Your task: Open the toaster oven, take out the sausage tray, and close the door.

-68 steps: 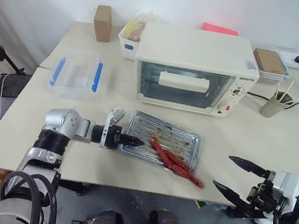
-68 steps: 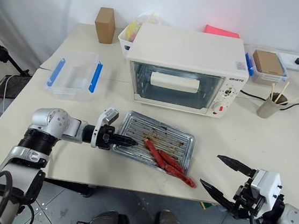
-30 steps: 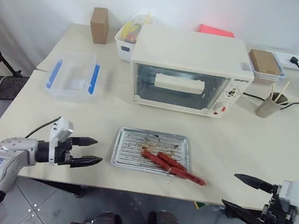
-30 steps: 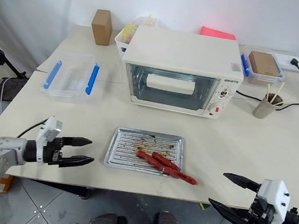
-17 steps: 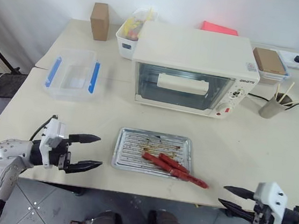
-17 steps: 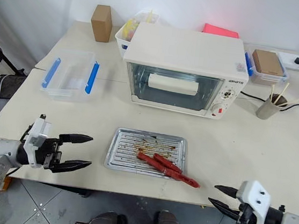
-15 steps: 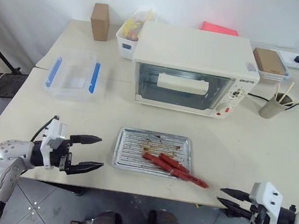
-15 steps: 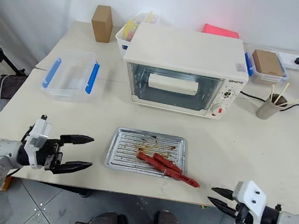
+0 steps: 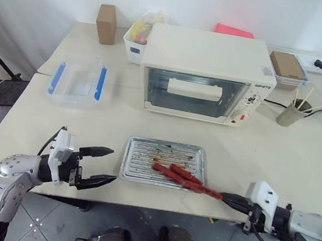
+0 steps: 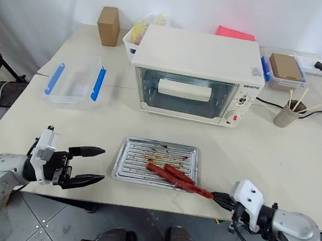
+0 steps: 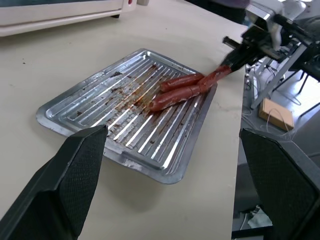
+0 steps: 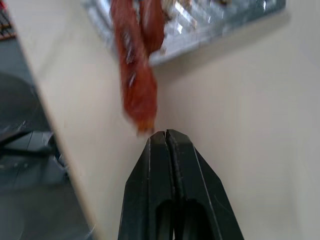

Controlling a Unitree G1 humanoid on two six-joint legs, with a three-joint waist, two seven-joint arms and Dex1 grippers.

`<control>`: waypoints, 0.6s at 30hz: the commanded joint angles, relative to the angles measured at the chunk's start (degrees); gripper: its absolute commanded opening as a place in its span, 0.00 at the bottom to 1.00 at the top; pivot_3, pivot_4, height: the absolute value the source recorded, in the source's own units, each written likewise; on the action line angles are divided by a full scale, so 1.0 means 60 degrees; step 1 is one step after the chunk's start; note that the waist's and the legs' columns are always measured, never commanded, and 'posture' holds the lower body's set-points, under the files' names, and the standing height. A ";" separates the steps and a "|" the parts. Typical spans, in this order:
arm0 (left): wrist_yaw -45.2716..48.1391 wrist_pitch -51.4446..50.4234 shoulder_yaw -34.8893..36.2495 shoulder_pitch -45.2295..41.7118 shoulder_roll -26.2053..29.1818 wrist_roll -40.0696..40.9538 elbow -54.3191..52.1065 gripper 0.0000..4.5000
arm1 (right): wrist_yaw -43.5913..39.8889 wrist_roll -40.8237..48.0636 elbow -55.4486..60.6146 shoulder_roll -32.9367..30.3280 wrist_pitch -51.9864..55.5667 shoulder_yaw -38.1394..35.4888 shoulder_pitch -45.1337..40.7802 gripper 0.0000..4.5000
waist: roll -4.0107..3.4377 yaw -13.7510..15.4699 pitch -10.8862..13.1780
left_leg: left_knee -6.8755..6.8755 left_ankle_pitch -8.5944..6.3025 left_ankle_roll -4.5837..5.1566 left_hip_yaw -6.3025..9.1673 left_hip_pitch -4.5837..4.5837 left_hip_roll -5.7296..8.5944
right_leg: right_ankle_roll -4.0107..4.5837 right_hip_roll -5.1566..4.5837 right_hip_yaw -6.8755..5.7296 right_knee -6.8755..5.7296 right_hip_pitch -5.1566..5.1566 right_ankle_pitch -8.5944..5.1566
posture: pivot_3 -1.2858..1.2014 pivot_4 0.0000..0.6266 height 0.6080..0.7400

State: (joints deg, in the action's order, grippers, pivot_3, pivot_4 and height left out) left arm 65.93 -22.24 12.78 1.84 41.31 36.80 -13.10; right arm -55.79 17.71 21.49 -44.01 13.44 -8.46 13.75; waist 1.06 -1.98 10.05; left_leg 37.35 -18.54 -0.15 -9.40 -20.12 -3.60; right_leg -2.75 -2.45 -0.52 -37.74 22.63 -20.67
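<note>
Right wrist view | right pincer now closed, moved up to sausage | left pincer open

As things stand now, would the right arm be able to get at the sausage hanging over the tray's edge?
Probably yes. The right gripper lies on the table with its shut tips right at the end of the overhanging sausage, and nothing stands between them. The fingers would have to open before they could take it.

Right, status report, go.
Left gripper open, left of the sausage tray. Right gripper shut, empty, tips at the end of the overhanging sausage. Tray out on the table; toaster oven door shut.
</note>
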 commanded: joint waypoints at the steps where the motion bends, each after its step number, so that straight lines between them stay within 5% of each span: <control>1: 0.0080 0.0145 0.0065 0.0091 -0.0034 0.0120 -0.0230 1.00 | 0.0222 0.0199 0.0520 0.0098 0.0267 0.0186 -0.0434 0.01 | 0.0000 0.0017 0.0000 | 0.0000 0.0000 0.0000 0.0000 -0.0001 0.0000 | 0.0000 0.0000 0.0000 0.0000 0.0001 0.0000 | 0.52 0.24 1.00; 9: 0.0107 0.0266 0.0005 0.0156 -0.0046 0.0015 -0.0096 1.00 | 0.0490 0.0370 0.0965 0.0176 0.0867 0.0619 -0.1039 0.01 | 0.0000 0.0041 0.0000 | 0.0005 -0.0003 0.0006 0.0002 -0.0009 0.0000 | 0.0000 -0.0001 -0.0002 0.0006 0.0004 0.0000 | 0.52 0.24 1.00; 13: 0.0123 0.0384 0.0075 0.0345 0.0179 -0.0266 0.0065 1.00 | -0.0039 0.0984 0.0981 -0.0300 0.1044 -0.0788 -0.0017 0.01 | -0.0002 0.0083 0.0001 | 0.0003 -0.0005 0.0008 0.0002 -0.0010 0.0000 | 0.0000 -0.0001 -0.0002 0.0008 0.0003 0.0000 | 0.52 0.24 1.00; 18: 0.0351 0.0721 0.0549 0.0687 0.0718 -0.0500 0.0283 1.00 | -0.1348 0.2450 0.1013 -0.0239 0.0425 -0.2824 0.1367 0.27 | 0.0004 0.0031 0.0003 | -0.0006 -0.0009 0.0015 0.0011 -0.0016 -0.0002 | -0.0001 0.0004 -0.0008 0.0031 -0.0003 -0.0001 | 0.52 0.24 1.00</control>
State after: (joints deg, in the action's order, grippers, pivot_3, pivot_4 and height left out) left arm 67.26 -19.69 14.14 5.43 44.52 34.43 -10.60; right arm -61.84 29.44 25.79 -46.25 18.92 -21.67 21.84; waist 1.08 -1.79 10.07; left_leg 37.32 -18.60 -0.05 -9.35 -20.19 -3.62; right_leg -2.75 -2.43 -0.54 -37.56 22.60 -20.67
